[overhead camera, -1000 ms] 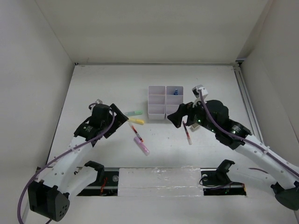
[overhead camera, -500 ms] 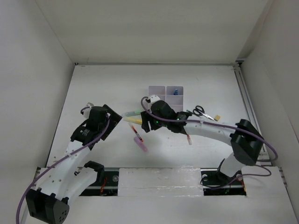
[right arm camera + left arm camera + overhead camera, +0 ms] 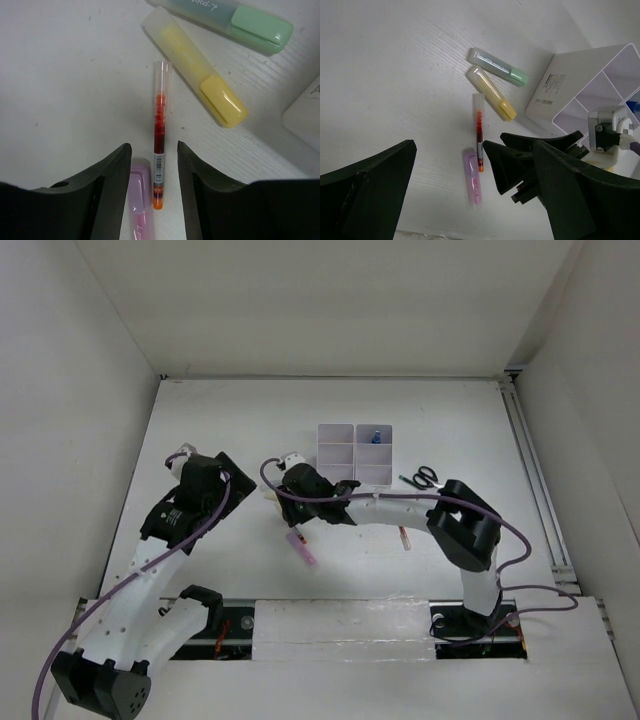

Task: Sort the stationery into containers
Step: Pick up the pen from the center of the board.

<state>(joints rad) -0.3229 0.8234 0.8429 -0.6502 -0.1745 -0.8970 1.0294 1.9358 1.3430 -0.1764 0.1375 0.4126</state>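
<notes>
Right gripper [image 3: 152, 147] just swung across, left of the tray [image 3: 355, 440]; jaws apart straddling the pen [image 3: 160, 110], so grab looks next.

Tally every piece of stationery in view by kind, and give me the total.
Highlighters: 3 (green, yellow, pink)
Red pens: 2
Scissors: 1
Blue piece: 1
Teal pen: 1
Total: 8
</notes>
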